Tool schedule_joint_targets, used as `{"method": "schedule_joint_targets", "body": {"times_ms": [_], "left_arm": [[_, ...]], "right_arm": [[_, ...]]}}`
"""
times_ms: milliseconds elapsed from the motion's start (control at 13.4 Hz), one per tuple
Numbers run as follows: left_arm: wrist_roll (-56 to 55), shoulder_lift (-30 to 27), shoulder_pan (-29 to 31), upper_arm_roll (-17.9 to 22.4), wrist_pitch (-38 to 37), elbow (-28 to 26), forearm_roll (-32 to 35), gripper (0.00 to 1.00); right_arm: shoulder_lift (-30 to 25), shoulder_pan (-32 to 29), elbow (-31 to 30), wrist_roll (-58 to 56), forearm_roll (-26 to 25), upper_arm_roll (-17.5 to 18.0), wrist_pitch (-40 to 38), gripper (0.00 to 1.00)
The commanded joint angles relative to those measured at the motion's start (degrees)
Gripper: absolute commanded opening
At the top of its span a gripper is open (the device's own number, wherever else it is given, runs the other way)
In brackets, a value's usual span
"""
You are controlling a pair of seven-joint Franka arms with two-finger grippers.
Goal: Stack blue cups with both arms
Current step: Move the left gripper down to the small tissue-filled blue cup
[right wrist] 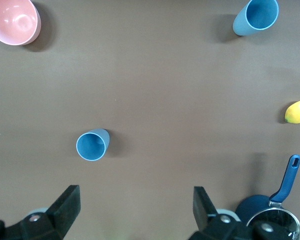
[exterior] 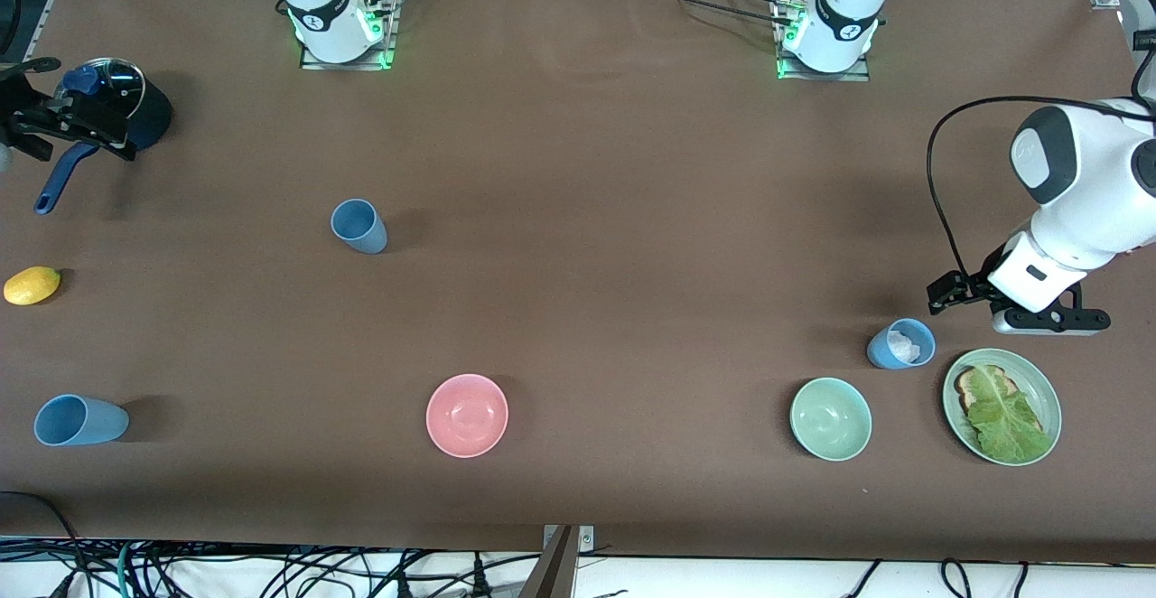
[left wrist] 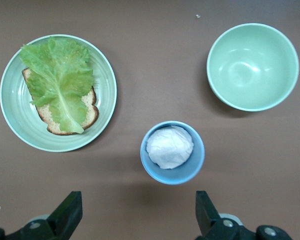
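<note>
While both arms hang w/ fingers spread wide & holding nothing, the left gripper [left wrist: 135,217] is over bare table by the blue cup w/ white wad [exterior: 901,343], which stands between green bowl [exterior: 831,418] & lettuce plate [exterior: 1048,390]. The right gripper [right wrist: 135,215] is up by the saucepan [exterior: 135,110]. Empty blue cup [exterior: 358,226] stands mid-table; third blue cup [exterior: 79,420] sits nearer the front cam at the right arm's end.

High front camera; 2 wrist cameras look straight down.
</note>
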Motion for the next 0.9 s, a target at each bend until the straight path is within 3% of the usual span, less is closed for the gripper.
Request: {"method": "schedule_joint_targets", "body": {"times_ms": [0,523,822], "left_arm": [[1.1,4.7,0.4,0.0,3.2,2.5,1.2,1.00],[1.1,10.7,0.4,0.1,10.6,4.3,0.6,1.00],[1.1,13.7,0.5,0.1,11.0,7.2,0.5,1.00]], "right_arm": [[0.1,-0.3,1.4,-0.4,0.4,0.2,-1.3,1.00],[0.1,-0.3,1.4,-0.4,0.4,0.2,-1.2,1.00],[0.2,-0.3,1.4,-0.4,0.4,0.2,-1.2,1.00]]}}
